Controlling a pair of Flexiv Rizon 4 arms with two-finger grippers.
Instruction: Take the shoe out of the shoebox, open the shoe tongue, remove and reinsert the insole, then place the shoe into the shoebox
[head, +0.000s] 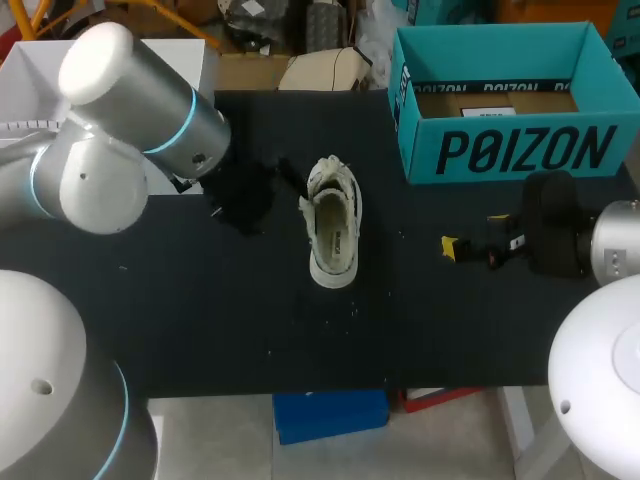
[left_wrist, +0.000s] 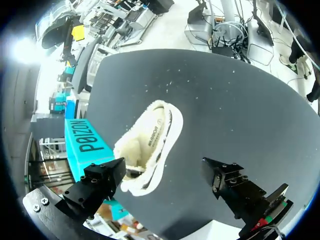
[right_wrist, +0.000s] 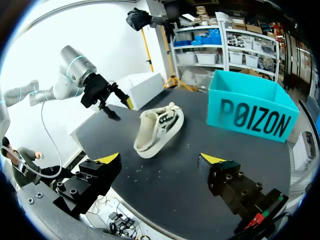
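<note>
Head view: the white shoe (head: 333, 222) stands on its sole at the frame's middle, on the black tabletop (head: 200, 320), out of the teal shoebox (head: 520, 150) at upper right. I judge it sits there so both arms can reach it. Its mouth faces up and shows a pale insole. The shoebox is stiff card, lidless. The left claw (head: 250, 195) hangs just left of the shoe; the right claw (head: 455, 245) waits at centre right, well apart.

Left wrist view: the left claw (left_wrist: 164, 170) is released, its 2 fingers spread wide, with the shoe (left_wrist: 150, 145) ahead, nearer 1 finger. The lining looks fleecy and the rim soft.

Right wrist view: the right claw (right_wrist: 160, 160) is spread too, grasping nothing. The shoe (right_wrist: 157, 127) lies ahead of it, the shoebox (right_wrist: 250, 117) beyond to one side, and the left claw (right_wrist: 112, 102) hovers beside the shoe, not touching.
</note>
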